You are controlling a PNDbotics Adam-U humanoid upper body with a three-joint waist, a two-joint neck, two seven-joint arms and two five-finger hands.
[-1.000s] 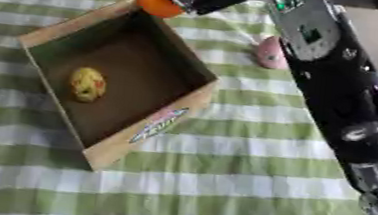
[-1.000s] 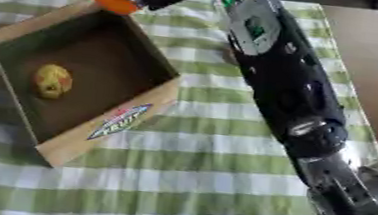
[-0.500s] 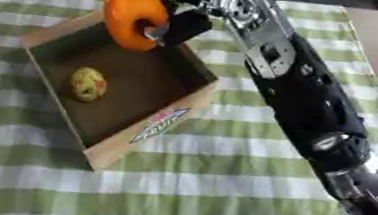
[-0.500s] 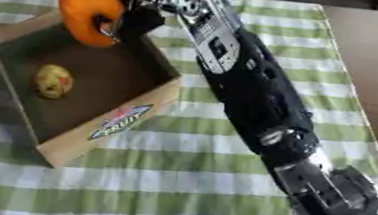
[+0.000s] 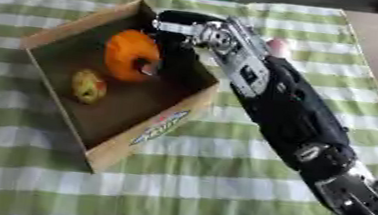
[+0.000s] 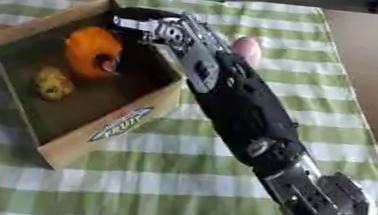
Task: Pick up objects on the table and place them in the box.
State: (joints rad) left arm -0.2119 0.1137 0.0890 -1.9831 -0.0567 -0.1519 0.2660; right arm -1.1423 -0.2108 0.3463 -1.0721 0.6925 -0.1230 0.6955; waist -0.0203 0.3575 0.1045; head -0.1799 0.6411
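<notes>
One big table with a green and white checked cloth (image 5: 175, 188) fills my view. On it sits an open brown cardboard box (image 5: 151, 130) with a coloured label on its near wall. My right arm, black with silver joints (image 5: 301, 121), reaches across the cloth from the lower right, over the right wall of the box. My right hand (image 5: 171, 40) is down inside the box. I cannot tell if its fingers are open or curled. A round orange pumpkin lies in the box, a dark finger of the hand still against it. A small yellow lumpy thing (image 5: 88, 86) lies near it on the box floor. Behind my arm, a small pink thing (image 6: 247, 50) rests on the cloth.
</notes>
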